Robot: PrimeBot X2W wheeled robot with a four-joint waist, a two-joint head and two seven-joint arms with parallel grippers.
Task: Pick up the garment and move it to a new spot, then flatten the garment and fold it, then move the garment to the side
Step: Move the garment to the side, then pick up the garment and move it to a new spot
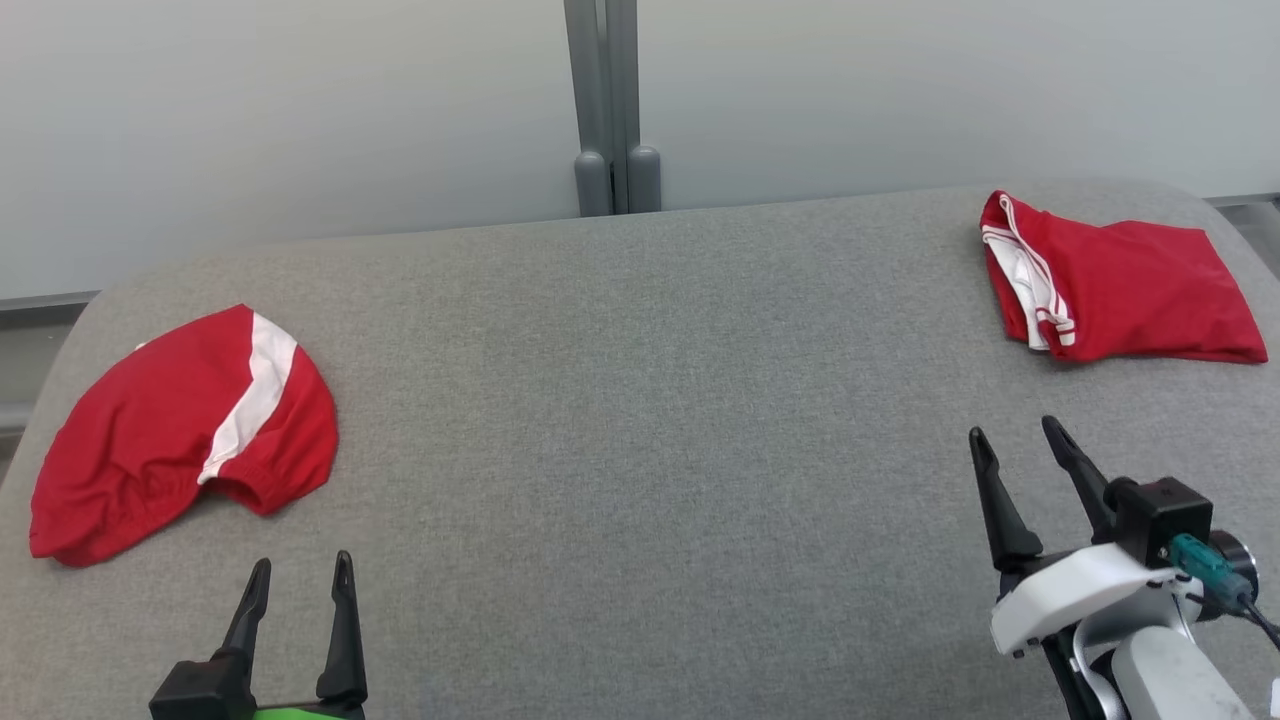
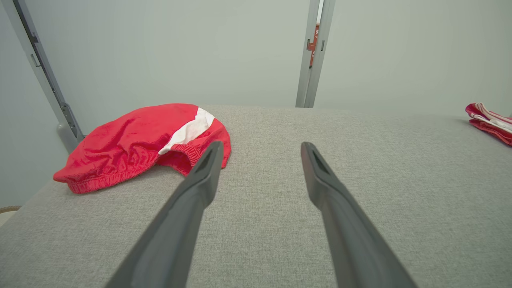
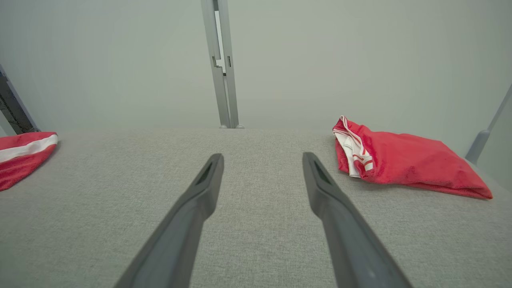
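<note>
Garment (image 1: 1130, 285) far right, long axis sideways, white-trimmed end leftward.

Left gripper (image 1: 302, 562): I see 2 long dark fingers (image 1: 344, 630) narrowing to slim tips, at 7 o'clock in my head view.
Left base: a black block (image 1: 195, 690) under them, with a bright green strip (image 1: 295, 714) at its 4 o'clock.
Right gripper (image 1: 1014, 430): 2 matching dark fingers, at 4 o'clock in my head view.
Right housing: a white moulded shell (image 1: 1070, 590) below them.
Camera box (image 1: 1160, 515): black and square-edged, at the shell's 1 o'clock.
Plug (image 1: 1200, 562): teal, with a thin dark cable (image 1: 1260, 620) trailing toward 4 o'clock.
Forearm (image 1: 1170, 680): pale grey, lightly scuffed.
Finger detail: my wrist views show matte dark grey, each with 1 long slot-like recess near the tip.
</note>
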